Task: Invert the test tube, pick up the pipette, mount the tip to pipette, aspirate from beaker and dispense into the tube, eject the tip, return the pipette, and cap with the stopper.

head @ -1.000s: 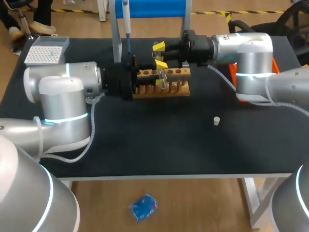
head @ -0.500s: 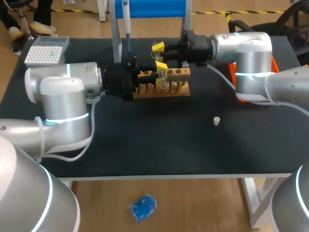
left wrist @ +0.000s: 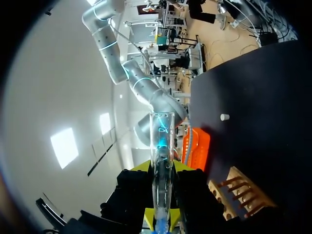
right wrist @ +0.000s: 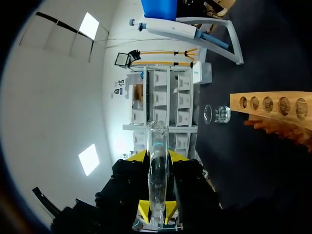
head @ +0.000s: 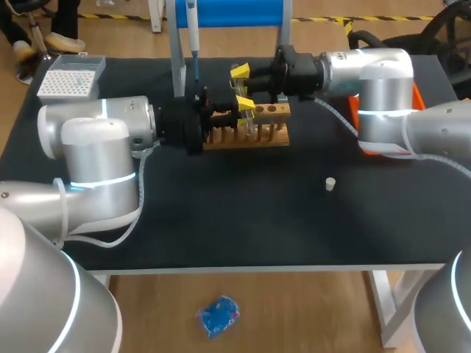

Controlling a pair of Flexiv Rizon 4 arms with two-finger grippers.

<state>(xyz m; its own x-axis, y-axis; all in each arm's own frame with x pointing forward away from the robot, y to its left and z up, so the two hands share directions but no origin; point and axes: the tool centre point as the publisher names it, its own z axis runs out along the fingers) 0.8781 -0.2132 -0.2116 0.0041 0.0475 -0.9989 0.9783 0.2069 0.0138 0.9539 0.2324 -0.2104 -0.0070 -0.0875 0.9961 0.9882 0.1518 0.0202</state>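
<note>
Head view: I judge the first step is in hand, inverting the test tube (head: 249, 121). Both arms meet level over the wooden rack (head: 268, 110). The left fingers (head: 244, 103) come in from the left and the right fingers (head: 240, 71) from the right. The pipette (head: 193, 29) hangs on its stand. The stopper (head: 331, 183) lies well apart on the counter (head: 221, 220).

Left wrist view: my fingers are narrow, pinching the test tube from two sides, with its open end sticking out past them.

Right wrist view: these fingers likewise pinch a test tube, rounded end out. It is probably the same one, mid-handover. Next, one side must let go before the other turns it and seats it in the rack.
</note>
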